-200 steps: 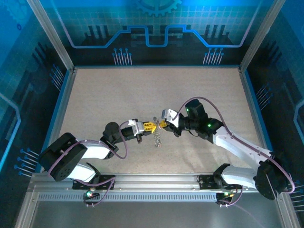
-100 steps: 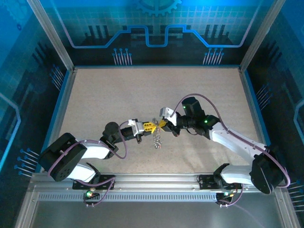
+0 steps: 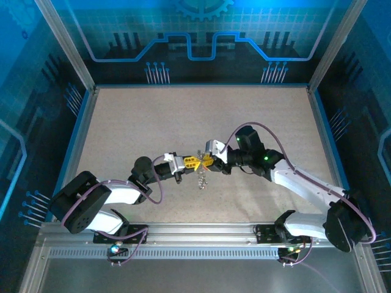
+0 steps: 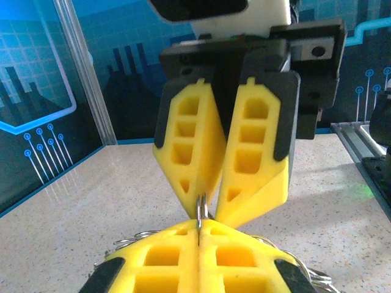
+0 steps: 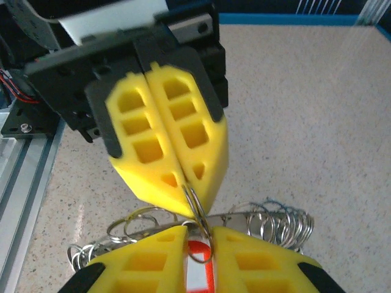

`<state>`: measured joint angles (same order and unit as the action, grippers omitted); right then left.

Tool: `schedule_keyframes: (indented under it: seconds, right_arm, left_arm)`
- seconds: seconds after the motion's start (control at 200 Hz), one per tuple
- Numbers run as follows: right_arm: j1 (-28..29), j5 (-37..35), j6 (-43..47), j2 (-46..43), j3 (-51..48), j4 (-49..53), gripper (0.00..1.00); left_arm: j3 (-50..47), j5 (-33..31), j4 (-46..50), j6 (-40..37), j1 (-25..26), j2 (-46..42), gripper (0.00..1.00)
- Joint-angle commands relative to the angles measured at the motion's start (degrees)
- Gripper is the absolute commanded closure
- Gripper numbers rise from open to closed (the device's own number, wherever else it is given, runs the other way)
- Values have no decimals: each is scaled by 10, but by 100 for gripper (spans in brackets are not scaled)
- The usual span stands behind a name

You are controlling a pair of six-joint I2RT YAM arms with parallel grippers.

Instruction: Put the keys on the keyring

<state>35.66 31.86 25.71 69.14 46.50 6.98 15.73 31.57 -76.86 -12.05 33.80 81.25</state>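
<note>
My left claw and right claw meet tip to tip above the middle of the bench, with the keyring dangling just below them, off the surface. The left claw is pressed fully together on a thin wire loop of the ring, which pokes out from between its yellow fingers. The silvery pieces fan out to either side beneath. My right claw's fingers stand a little apart, and a red-edged white piece shows through the narrow gap. I cannot tell whether the right claw is gripping it or merely framing it. As I judge it, the fetching and lining-up are done: ring held and lifted, key brought to the wire. What I cannot make out is whether the key's hole has actually passed onto the wire, because the fingertips hide that spot. So the threading itself I count as unconfirmed. Once it is sure, what remains is to set the ring down.
</note>
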Motion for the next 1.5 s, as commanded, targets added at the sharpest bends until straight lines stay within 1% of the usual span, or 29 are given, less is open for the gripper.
schedule_keyframes:
  seconds: [0.0, 0.155, 0.22, 0.345, 0.45, 0.61, 0.77, 0.805, 0.86, 0.956, 1.011, 1.031, 1.046, 1.151, 1.211, 1.281, 1.351, 1.496]
  right_arm:
    - [6, 20, 14, -14, -10, -20, 82]
    - [11, 20, 17, -12, -10, -19, 86]
    - [11, 18, 16, -7, -10, -18, 86]
    - [11, 6, 17, -4, -9, -13, 80]
    - [8, 4, 17, 1, -8, -9, 79]
    - [8, 30, 26, 3, -3, 0, 79]
    - [8, 59, 33, 9, 7, 2, 88]
    - [8, 60, 33, 10, 8, 2, 89]
    - [8, 59, 33, 10, 10, 2, 94]
    - [8, 49, 36, 13, 15, 8, 99]
    - [8, 36, 39, 11, 21, 19, 100]
    - [8, 26, 39, 10, 22, 23, 100]
    - [8, 22, 39, 9, 22, 24, 100]
    - [11, -21, 47, 2, 28, 47, 100]
    - [17, -37, 59, 4, 36, 74, 100]
    - [28, -59, 71, 8, 55, 92, 100]
    - [33, -70, 72, 11, 54, 92, 100]
    - [33, -76, 71, 12, 54, 88, 100]
  left_arm:
    - [14, 18, -33, 4, 2, -18, 100]
    - [10, 18, -33, 2, 1, -20, 100]
    - [10, 19, -33, 5, 2, -24, 100]
    - [9, 20, -33, 2, 2, -29, 100]
    - [10, 20, -33, 1, 2, -32, 100]
    - [14, 28, -33, 0, 2, -30, 100]
    - [21, 33, -33, 3, 1, -29, 100]
    - [22, 33, -33, 1, 1, -26, 100]
    - [22, 29, -33, -1, 1, -24, 100]
    - [18, 20, -33, 4, 2, -22, 100]
    - [13, 10, -33, 2, 2, -19, 93]
    - [11, 5, -33, 0, 2, -18, 86]
    - [9, 2, -33, -2, 2, -17, 84]
    - [1, -17, -30, -7, 1, -21, 79]
    - [3, -20, -6, -11, 1, -28, 79]
    - [15, -9, 51, -29, 1, -38, 80]
    - [27, -4, 96, -38, 2, -47, 80]
    - [32, -4, 148, -62, 2, -66, 81]
